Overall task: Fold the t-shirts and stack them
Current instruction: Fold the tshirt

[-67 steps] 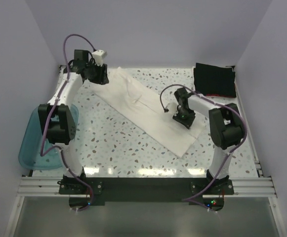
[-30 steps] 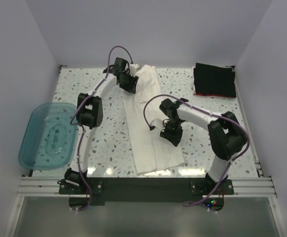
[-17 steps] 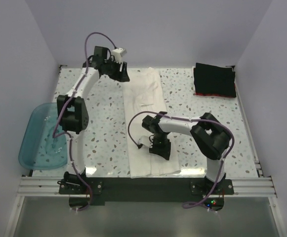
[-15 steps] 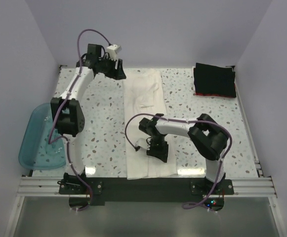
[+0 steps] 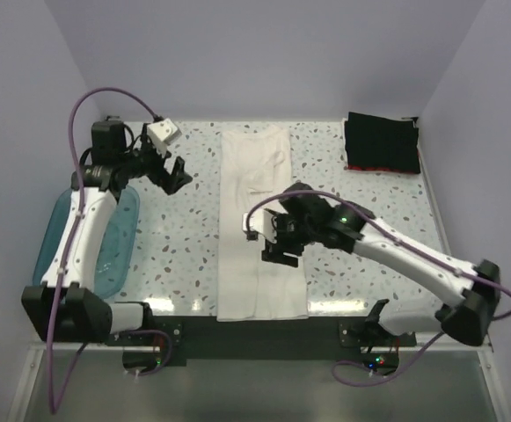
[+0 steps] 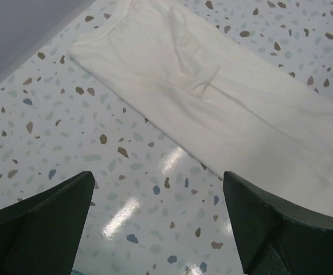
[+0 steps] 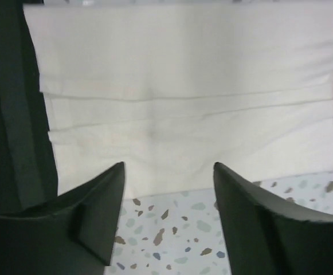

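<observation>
The long white cloth t-shirt (image 5: pixel 255 167), folded into a narrow strip, lies flat down the middle of the speckled tabletop (image 5: pixel 369 211), running from 12 o'clock to 6 o'clock. The right claw (image 5: pixel 274 239) is over the strip's middle, fingers spread wide, nothing held. At 10 o'clock the left claw (image 5: pixel 174 173) hangs above bare tabletop, also spread and empty. The folded black t-shirts (image 5: pixel 380 141) sit stacked at 2 o'clock with a red t-shirt edge (image 5: pixel 383 169) beneath. A translucent blue plastic tub (image 5: pixel 123 233) is at 9 o'clock.
</observation>
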{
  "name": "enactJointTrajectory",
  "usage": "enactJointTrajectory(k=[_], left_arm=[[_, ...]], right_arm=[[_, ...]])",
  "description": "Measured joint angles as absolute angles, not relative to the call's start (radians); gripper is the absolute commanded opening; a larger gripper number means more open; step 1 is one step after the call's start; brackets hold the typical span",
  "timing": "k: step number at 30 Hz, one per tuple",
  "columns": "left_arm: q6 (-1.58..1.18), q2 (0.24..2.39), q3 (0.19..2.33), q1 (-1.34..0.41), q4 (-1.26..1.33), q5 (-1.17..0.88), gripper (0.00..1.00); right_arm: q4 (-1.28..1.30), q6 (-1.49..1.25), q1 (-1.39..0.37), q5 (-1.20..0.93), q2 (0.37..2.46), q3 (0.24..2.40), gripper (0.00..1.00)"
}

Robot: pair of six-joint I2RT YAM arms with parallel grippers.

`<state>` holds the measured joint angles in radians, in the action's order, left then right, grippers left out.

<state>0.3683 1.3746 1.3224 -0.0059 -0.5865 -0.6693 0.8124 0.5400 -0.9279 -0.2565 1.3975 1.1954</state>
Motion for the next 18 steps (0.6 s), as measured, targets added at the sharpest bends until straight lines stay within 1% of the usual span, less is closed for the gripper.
enactJointTrajectory(k=[1, 3, 4, 7, 10, 12, 13, 14, 16, 18], left_arm=[[0.431, 1.317, 1.293, -0.006, -0.611, -0.685, 1.00], [0.560, 1.203, 1.246, -0.010, -0.677, -0.725, 1.00], [0.638, 1.154, 1.228, -0.012, -0.727, -0.750, 1.00], [0.883, 1.037, 1.146, -0.037, -0.878, -0.801, 0.98], [1.083, 0.937, 0.982, -0.143, -0.993, -0.816, 0.97], [1.159, 0.884, 0.850, -0.272, -1.026, -0.804, 0.96], [1.175, 0.858, 0.791, -0.344, -1.031, -0.797, 0.95], [1.183, 0.834, 0.743, -0.420, -1.030, -0.779, 0.92], [1.178, 0.807, 0.673, -0.585, -1.001, -0.746, 0.90], [1.147, 0.811, 0.634, -0.726, -0.954, -0.706, 0.87]], right_arm=[[0.795, 0.558, -0.928, -0.255, 1.326, 1.187, 0.79], [0.761, 0.591, -0.928, -0.272, 1.171, 1.166, 0.97], [0.754, 0.611, -0.928, -0.284, 1.126, 1.155, 0.99], [0.772, 0.690, -0.929, -0.384, 1.029, 1.116, 0.98], [0.836, 0.770, -0.958, -0.431, 1.046, 1.083, 0.87], [0.874, 0.821, -0.980, -0.439, 1.092, 1.042, 0.84], [0.877, 0.853, -0.988, -0.438, 1.118, 1.003, 0.81], [0.882, 0.877, -0.991, -0.436, 1.137, 0.967, 0.79], [0.891, 0.946, -0.995, -0.426, 1.155, 0.856, 0.75], [0.916, 1.002, -1.002, -0.411, 1.156, 0.775, 0.73]])
